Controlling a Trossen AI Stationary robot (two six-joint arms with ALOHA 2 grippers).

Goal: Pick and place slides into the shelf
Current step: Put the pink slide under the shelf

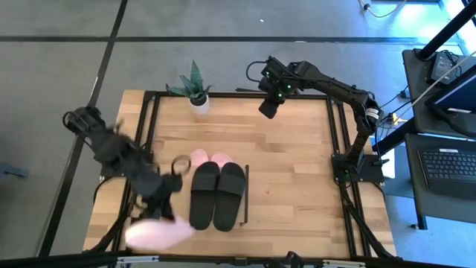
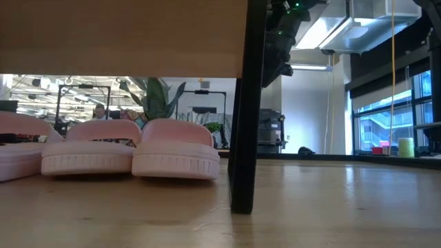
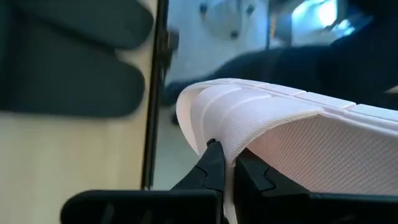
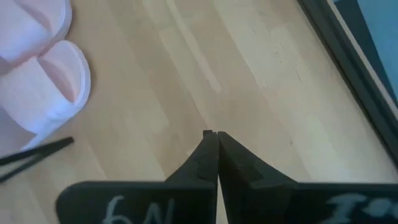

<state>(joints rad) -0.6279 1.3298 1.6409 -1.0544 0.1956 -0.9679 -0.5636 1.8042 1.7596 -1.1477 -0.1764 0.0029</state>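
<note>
My left gripper (image 1: 162, 216) is over the table's near left corner, shut on a pale pink slide (image 1: 158, 232) that shows blurred. A black pair of slides (image 1: 216, 194) lies on the shelf's light-wood top board (image 2: 124, 34). Toes of a pink pair (image 1: 210, 158) stick out from under the board's far edge. The low view shows these pink slides (image 2: 176, 148) resting sole-down on the table under the board, beside the shelf's black end frame (image 2: 248, 103). My right gripper (image 1: 268, 109) hangs shut and empty over the far middle of the table (image 4: 216, 134). My left gripper pinches the edge of the slide's wide ribbed strap (image 3: 219, 134) between its two fingertips (image 3: 211, 163). The fingers slant downward at it. The slide hangs below and beyond the gripper, lifted clear of the table.
A small potted plant (image 1: 195, 89) stands at the table's far edge, left of my right gripper. Bare planks (image 1: 297, 171) lie to the right of the shelf. A desk with a keyboard (image 1: 446, 164) stands beyond the right edge. A person (image 2: 100, 110) shows far off in the room.
</note>
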